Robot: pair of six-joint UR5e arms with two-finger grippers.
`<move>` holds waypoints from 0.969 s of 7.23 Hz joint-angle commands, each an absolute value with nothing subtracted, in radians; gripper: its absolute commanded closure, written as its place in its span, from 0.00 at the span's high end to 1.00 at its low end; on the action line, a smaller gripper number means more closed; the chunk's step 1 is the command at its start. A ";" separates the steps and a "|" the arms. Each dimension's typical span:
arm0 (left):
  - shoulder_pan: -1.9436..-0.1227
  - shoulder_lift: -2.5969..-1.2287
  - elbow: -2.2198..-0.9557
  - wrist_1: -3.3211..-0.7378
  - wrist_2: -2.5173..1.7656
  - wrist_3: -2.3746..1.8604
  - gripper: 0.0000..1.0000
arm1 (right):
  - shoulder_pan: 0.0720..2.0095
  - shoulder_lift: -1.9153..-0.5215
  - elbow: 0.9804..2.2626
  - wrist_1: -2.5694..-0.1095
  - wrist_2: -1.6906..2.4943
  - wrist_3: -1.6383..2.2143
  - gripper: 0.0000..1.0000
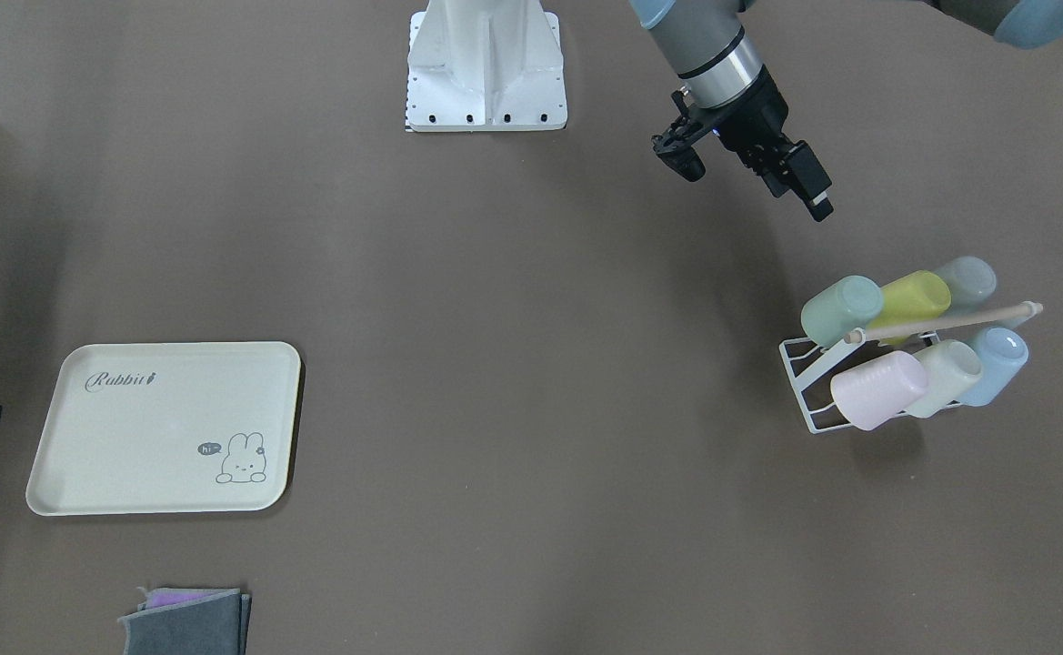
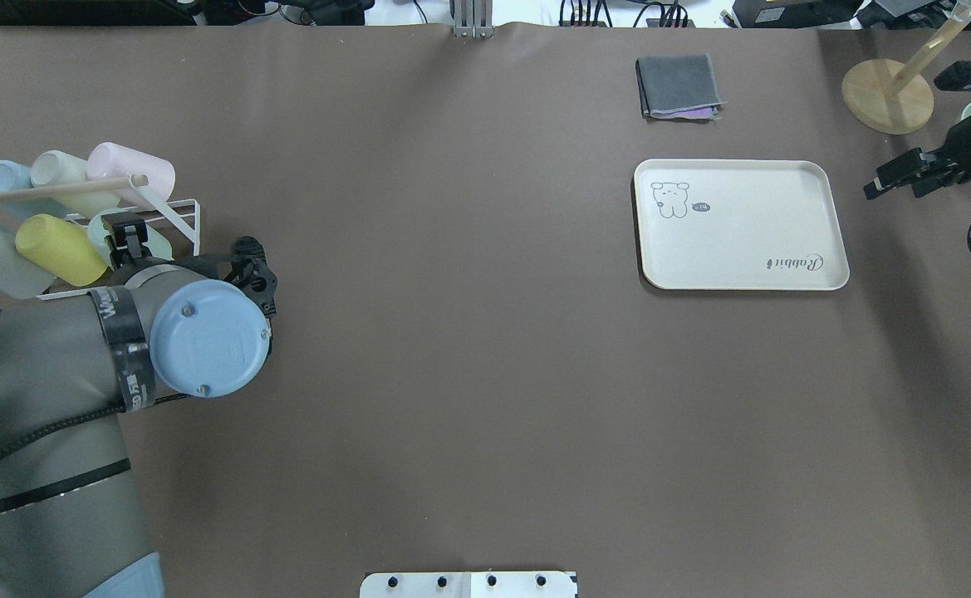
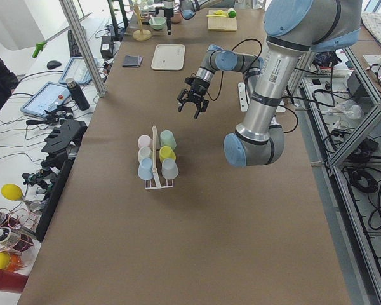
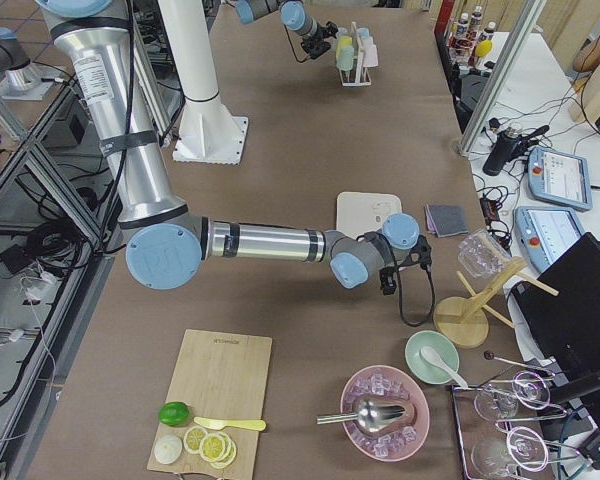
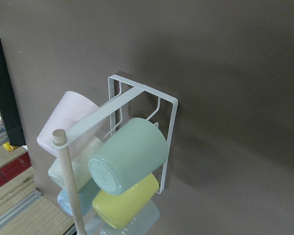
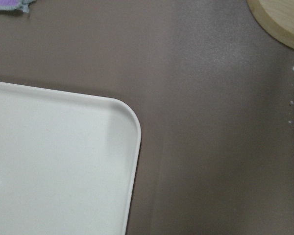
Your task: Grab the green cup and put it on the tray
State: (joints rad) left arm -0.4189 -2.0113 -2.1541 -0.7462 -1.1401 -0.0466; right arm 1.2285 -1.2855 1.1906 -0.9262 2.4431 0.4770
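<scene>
Brown-covered table [image 1: 531,364], aluminium frame posts [image 3: 84,44], cluttered white side bench [image 3: 19,146]

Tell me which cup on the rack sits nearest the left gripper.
The green cup, at the rack's end beside the yellow cup; the others lie farther from the left gripper.

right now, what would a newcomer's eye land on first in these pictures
The wire rack stacked with pastel cups on the robot's left side stands out first, the green cup among them. The left gripper hangs just short of it, fingers spread open and touching nothing. Far across the table, on the robot's right, lies the cream tray with its rabbit drawing.
</scene>
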 commanded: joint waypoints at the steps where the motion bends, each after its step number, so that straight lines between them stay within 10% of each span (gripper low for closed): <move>1: -0.297 -1.939 -2.158 -0.795 -0.955 -0.049 0.98 | 1.192 -1.273 1.125 -0.808 2.441 0.535 0.99; 3: -0.238 -1.881 -2.158 -0.795 -0.794 -0.022 0.98 | 1.177 -1.256 1.054 -0.733 2.436 0.546 0.95; 7: -0.221 -1.776 -2.099 -0.795 -0.673 0.207 0.98 | 1.143 -1.224 1.052 -0.733 2.405 0.574 0.51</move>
State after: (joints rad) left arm -0.2219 -1.7920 -2.1257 -0.7948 -0.6976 0.1349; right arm 1.1482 -1.2277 1.0529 -0.7337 2.4090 0.5682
